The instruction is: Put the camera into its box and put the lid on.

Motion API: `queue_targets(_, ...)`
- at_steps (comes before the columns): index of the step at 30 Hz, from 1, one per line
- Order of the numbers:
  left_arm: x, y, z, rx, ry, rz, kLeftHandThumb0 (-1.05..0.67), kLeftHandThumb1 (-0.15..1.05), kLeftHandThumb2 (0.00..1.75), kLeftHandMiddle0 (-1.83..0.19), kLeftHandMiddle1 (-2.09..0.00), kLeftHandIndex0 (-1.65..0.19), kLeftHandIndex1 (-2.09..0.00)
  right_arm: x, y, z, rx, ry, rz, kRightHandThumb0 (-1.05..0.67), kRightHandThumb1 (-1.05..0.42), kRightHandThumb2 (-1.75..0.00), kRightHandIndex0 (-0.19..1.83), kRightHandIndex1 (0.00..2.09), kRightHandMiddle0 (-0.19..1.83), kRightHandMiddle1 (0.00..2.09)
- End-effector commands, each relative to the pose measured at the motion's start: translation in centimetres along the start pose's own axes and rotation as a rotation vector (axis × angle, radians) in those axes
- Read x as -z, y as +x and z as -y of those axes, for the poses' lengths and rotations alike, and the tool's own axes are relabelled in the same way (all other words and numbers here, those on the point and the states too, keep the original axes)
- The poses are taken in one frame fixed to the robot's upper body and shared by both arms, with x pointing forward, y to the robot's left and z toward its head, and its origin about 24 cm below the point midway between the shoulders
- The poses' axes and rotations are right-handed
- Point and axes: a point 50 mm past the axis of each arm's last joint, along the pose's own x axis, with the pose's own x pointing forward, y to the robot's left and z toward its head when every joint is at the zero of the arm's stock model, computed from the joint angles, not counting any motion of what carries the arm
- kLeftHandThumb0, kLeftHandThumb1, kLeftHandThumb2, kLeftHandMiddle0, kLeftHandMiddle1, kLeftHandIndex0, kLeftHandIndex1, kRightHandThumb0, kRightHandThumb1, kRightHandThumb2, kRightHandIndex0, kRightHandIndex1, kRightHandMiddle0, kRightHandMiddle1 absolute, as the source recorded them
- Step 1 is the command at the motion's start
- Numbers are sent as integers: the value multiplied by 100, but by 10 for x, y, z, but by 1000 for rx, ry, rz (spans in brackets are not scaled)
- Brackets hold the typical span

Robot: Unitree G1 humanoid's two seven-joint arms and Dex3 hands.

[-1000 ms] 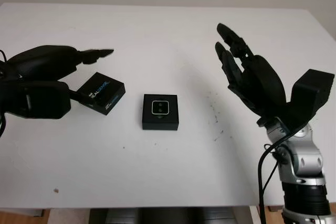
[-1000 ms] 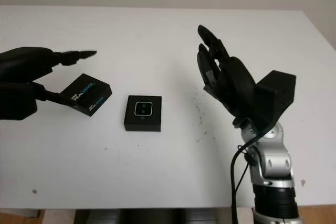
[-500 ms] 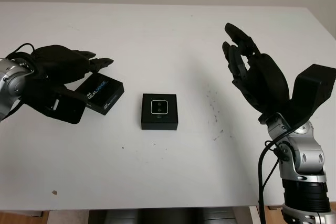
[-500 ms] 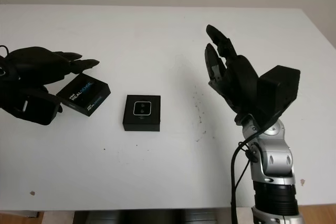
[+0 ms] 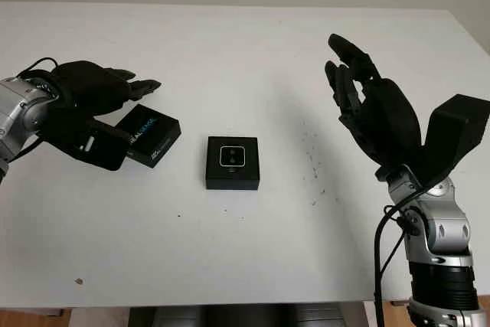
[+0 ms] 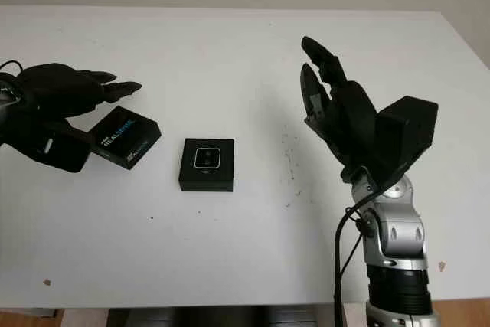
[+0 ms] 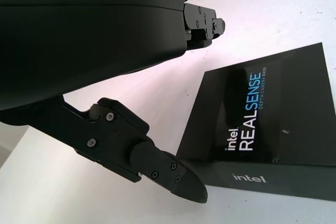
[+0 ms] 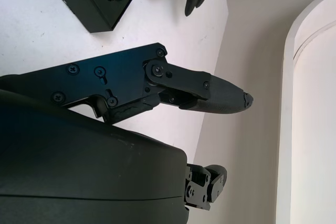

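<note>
White laminate covered the table (image 5: 230, 44), and near its middle sat the black box (image 5: 233, 163), open-topped, with the camera (image 5: 232, 157) already lying inside it, lens face up. The lid (image 5: 151, 135), a black panel printed REALSENSE, lay flat on the table toward the left edge, well apart from the box and turned at an angle to it.

The left hand (image 5: 92, 105) hovered at the lid's outer side, close to the left edge. Its fingers were spread around the lid without closing on it: the upper fingers (image 7: 202, 24) reached over the far corner of the lid, and the thumb (image 7: 157, 171) sat just beside the near edge; actual contact could not be told. The lid did not look lifted.

The right hand (image 5: 367, 112) was raised above the table toward the right edge, palm turned toward the box, open and holding nothing, well apart from both box and lid.
</note>
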Motion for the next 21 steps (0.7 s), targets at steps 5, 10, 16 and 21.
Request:
queue_targets(5, -2, 7, 4, 22, 16, 26, -46, 79, 6, -3, -5, 3, -6, -6, -3, 3, 33, 2, 25, -64, -105, -63, -4, 5, -19, 46)
queue_targets(10, -6, 9, 11, 56, 11, 52, -45, 80, 6, -1, -5, 4, -5, -6, -3, 3, 45, 5, 33, -64, -105, -63, -3, 6, -19, 49)
queue_targets(16, -10, 12, 19, 61, 49, 67, -48, 80, 5, -2, -6, 4, -5, -5, -5, 4, 53, 3, 34, -62, -105, -64, -2, 6, -19, 48)
queue_targets(21, -11, 16, 25, 43, 48, 74, -50, 79, 5, -4, -6, 2, -6, -4, -6, 5, 42, -8, 35, -62, -105, -64, -3, 5, -19, 45)
